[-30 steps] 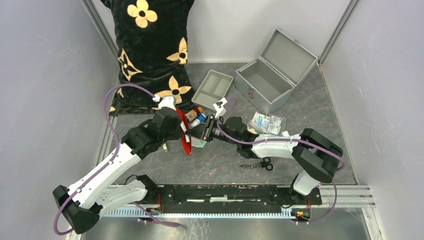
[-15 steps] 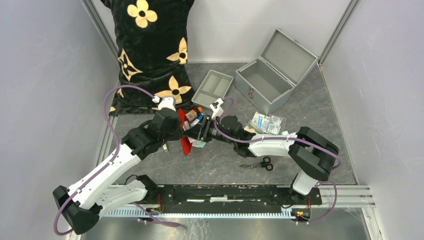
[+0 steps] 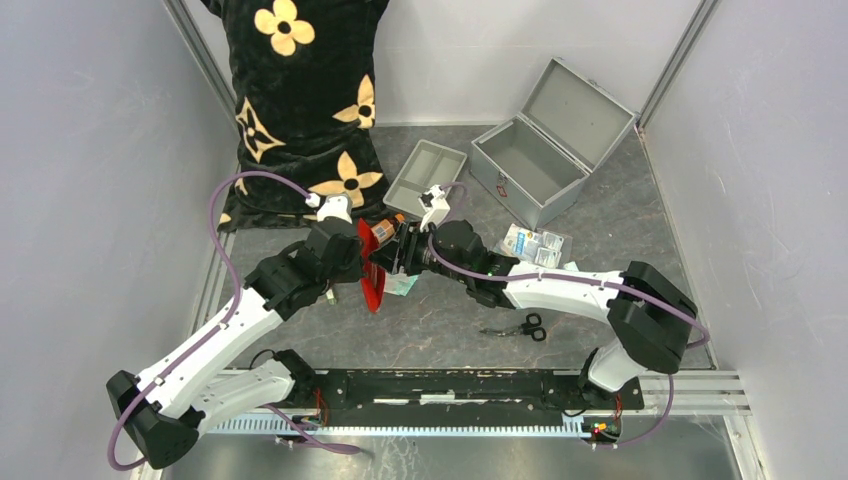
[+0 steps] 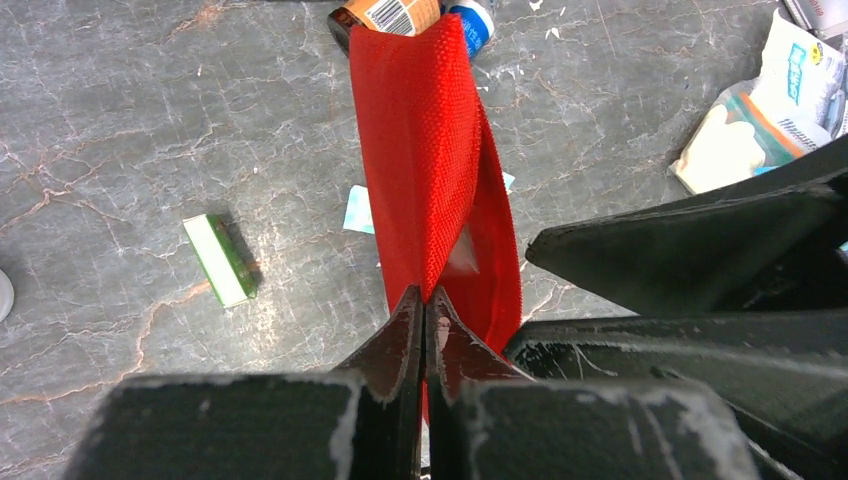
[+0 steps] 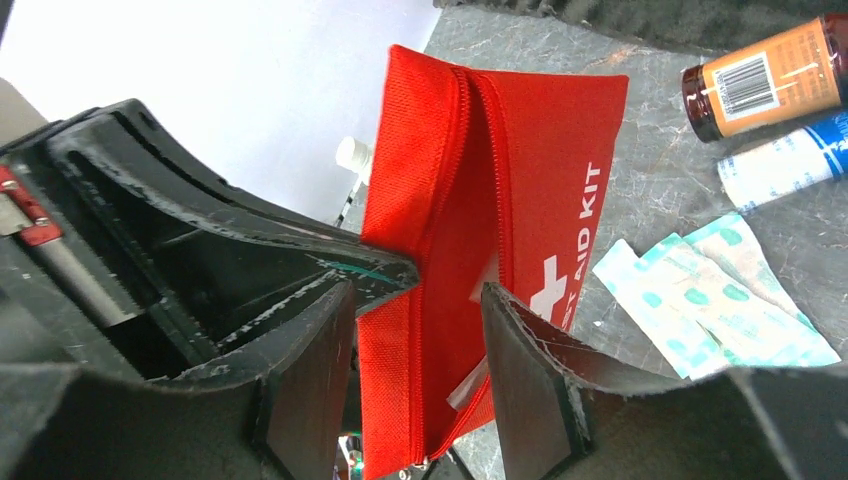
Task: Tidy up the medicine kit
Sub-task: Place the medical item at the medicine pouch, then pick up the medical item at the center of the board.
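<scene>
Medicine kit (image 3: 522, 166) unmoved, lid up; left end effector (image 4: 425, 303) pinches red pouch (image 4: 430, 150); right end effector (image 5: 418, 296) has spread open.

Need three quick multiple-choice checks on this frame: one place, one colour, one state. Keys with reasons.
1. In the top view, the divided tray lies: A inside the medicine kit B left of it C under it
2. The pouch pinched by the left tool is: A blue B green C red
3. The kit's lid is: A open B shut C missing
Key: B, tray sits outside the kit, to its left; C, red fabric between the shut jaws; A, lid stands raised, interior exposed.
</scene>
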Controlling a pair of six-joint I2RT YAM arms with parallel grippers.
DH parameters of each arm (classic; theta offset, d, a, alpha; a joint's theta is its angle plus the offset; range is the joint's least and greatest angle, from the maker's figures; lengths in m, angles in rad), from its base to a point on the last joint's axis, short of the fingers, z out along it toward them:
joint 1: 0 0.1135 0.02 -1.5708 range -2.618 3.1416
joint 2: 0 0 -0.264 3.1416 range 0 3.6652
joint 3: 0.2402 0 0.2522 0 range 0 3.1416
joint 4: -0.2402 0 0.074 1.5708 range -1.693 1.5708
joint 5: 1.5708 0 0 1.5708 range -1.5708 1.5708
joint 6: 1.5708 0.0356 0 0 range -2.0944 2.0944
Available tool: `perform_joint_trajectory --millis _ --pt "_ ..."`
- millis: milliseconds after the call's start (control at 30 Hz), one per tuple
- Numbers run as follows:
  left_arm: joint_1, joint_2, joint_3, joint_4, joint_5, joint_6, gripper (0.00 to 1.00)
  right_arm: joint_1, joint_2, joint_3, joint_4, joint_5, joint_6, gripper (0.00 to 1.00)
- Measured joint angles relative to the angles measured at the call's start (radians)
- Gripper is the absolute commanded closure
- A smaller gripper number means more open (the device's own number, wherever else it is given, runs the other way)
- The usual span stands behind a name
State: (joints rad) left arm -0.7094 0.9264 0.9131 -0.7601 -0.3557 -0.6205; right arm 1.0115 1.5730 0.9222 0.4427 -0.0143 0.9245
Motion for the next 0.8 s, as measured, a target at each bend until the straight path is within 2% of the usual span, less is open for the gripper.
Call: perform_joint_trajectory --millis 333,567,667,800 --pt "0.000 0.007 -0.003 -0.008 -0.014 -0.001 0.98 0.016 -0.057 0.015 -0.090 0.050 -0.125 0.46" --pt "0.000 -0.005 0.032 -0.107 -0.142 -0.020 0.98 -0.027 -0.132 0.016 -0.230 0.139 -0.315 0.42" --pt "0.000 -0.032 0.053 -0.135 -0.194 -0.029 0.98 -0.061 -0.093 0.051 -0.323 0.120 -0.425 0.42" --pt "0.000 -0.071 0.059 -0.159 -0.236 -0.034 0.98 -0.079 0.065 0.203 -0.470 0.053 -0.573 0.44"
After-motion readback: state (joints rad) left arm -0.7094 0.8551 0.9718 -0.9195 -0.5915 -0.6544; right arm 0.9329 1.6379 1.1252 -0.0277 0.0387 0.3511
